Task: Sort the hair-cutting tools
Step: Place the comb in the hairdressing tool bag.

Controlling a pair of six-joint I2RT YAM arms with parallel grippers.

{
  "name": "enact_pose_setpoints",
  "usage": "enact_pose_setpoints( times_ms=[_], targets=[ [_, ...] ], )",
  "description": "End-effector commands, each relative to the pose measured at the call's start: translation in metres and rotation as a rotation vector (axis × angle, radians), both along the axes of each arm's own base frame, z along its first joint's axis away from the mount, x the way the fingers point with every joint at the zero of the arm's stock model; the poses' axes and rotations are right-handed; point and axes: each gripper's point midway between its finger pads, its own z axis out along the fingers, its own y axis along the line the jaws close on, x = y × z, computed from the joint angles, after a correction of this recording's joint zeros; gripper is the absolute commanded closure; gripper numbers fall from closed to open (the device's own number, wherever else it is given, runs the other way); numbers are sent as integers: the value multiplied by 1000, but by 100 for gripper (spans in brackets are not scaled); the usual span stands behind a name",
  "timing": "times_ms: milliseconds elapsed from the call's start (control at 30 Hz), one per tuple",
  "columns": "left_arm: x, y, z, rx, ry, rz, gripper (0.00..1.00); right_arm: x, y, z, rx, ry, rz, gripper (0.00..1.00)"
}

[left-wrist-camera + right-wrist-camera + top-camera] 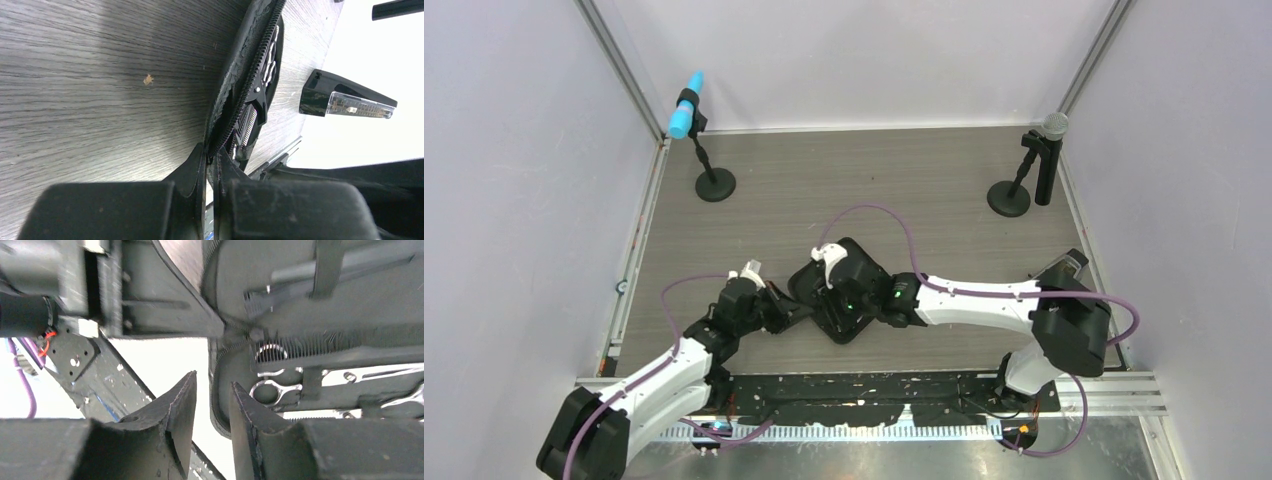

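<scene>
The black zip case (856, 268) lies open at the table's middle. My left gripper (796, 312) is shut on its left zipper edge; in the left wrist view the jaws (212, 150) pinch the toothed rim of the case (235, 75). Inside show the comb (246, 122) and silver scissors (270, 57). My right gripper (849, 305) hovers over the case's near corner. In the right wrist view it (212, 385) stands open with nothing between its fingers, the case rim (220, 405) just behind them. Scissors rings (267, 385) and the comb (310, 345) sit under straps.
A blue-headed microphone (689, 118) stands on a round base (715, 185) at the back left. A grey-headed microphone (1052, 125) stands at the back right. Walls close in both sides. A metal rail (924, 400) runs along the near edge.
</scene>
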Motion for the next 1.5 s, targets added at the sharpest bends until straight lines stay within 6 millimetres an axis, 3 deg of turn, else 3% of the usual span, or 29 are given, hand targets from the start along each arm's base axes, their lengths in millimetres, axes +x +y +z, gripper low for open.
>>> enact_pose_setpoints(
  times_ms=[0,100,333,700,867,1033,1300,1467],
  targets=[
    [7,-8,20,-52,-93,-21,100,24,0,52,-69,-259,33,59],
    [7,-9,22,-63,-96,-27,100,26,8,53,-111,-304,102,56],
    [6,-12,29,-106,-104,-25,100,14,26,30,-103,-357,320,56],
    [6,-14,38,-169,-131,-17,100,9,29,6,-163,-410,502,57],
    [5,-16,43,-189,-144,-23,100,23,22,-2,-240,-461,489,61],
    [5,-14,45,-187,-160,-17,100,32,9,-5,-294,-453,471,80],
    [4,-12,46,-178,-181,-19,100,36,-6,8,-145,-283,409,77],
    [4,-12,46,-173,-182,-20,100,40,-5,18,-107,-243,362,74]
  ],
)
